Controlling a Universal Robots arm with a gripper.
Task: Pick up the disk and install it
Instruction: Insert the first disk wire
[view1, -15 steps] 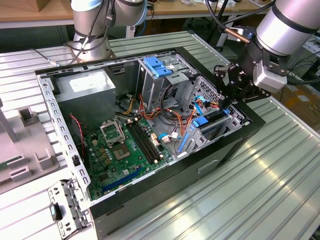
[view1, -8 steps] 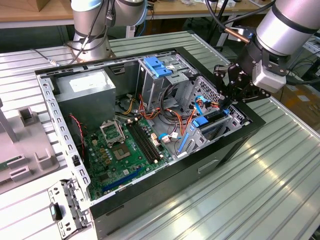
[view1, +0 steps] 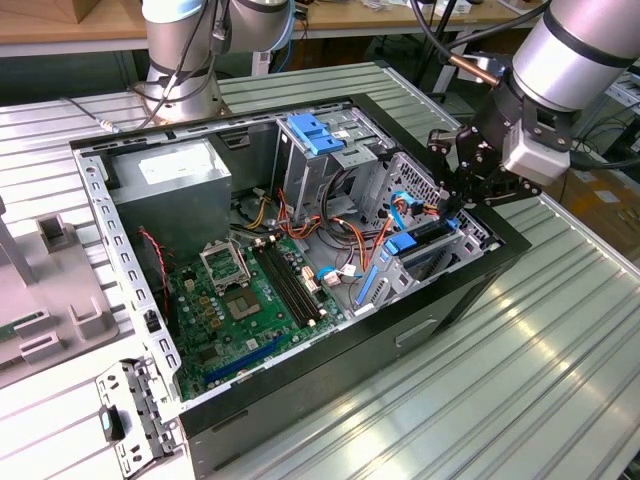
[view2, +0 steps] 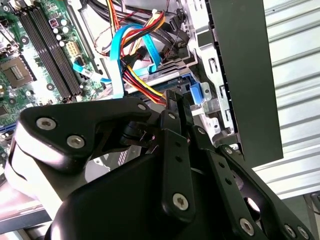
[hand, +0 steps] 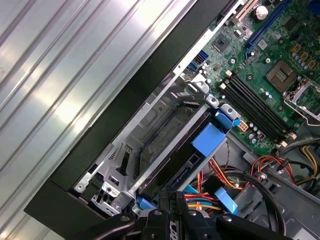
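1. Exterior view first: we are seeing the disk (view1: 425, 242), a flat black slab framed by bright blue plastic rails, sitting tilted in the metal drive cage (view1: 455, 262) at the corner of the open computer case (view1: 400, 345) toward the exterior view's right.
2. We are finding the gripper (view1: 452, 200) hanging just above the disk's upper end, very close to its blue edge; whether it is touching, we cannot tell.
3. We are looking down past the black, bolted fingers (view2: 176, 150) in the second wrist view, and they are lying close together, pointing at a small blue tab (view2: 196, 93) beside the cage wall. We cannot tell whether they are pinching anything, so we are leaving the pincer's state undecided.
4. We are noting in the first wrist view the disk (hand: 172, 150) lying dark and slim inside the folded, perforated sheet-metal cage (hand: 145, 117), with a blue plastic tab (hand: 209, 140) at its end toward the motherboard.
5. We are seeing bundled red, yellow and orange wires (view2: 145, 82) and a flat light-blue cable (view2: 117, 55) running between the gripper and the cage.
6. We are seeing the green motherboard (view1: 245, 305) lying flat on the case floor, with long black memory slots (view1: 290, 285) and a square socket (view1: 222, 262).
7. We are seeing the case resting on a ribbed, shiny metal table (view1: 540, 370).
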